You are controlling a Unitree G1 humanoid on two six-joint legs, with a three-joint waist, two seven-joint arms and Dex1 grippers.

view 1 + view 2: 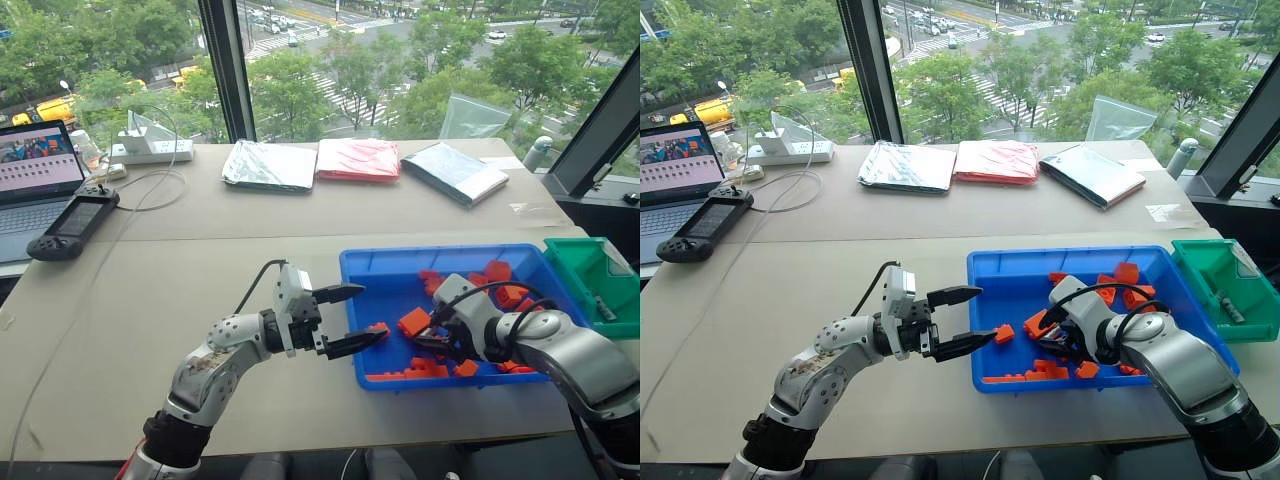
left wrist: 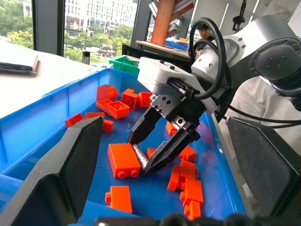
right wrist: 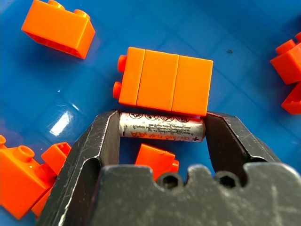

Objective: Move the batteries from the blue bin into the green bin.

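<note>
Centre of R wrist view: battery (image 3: 162, 127) lies crosswise between R gripper (image 3: 162, 141) fingers, clamped end-to-end beside orange block (image 3: 164, 81); green bin (image 1: 590, 272) sits frame-right; L gripper (image 1: 350, 318) open.

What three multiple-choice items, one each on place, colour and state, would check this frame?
1. Where is the battery lying?
A. In the green bin
B. In the blue bin
C. On the table

2. What colour are the blocks around it?
A. Orange
B. Yellow
C. White

3. How does the right gripper stand?
A. Shut on a block
B. Wide open above the table
C. Its fingers at the battery's two ends

Key: 1 B, blue floor lies under it; 2 A, every block is orange; 3 C, the wrist view shows a finger at each end.
</note>
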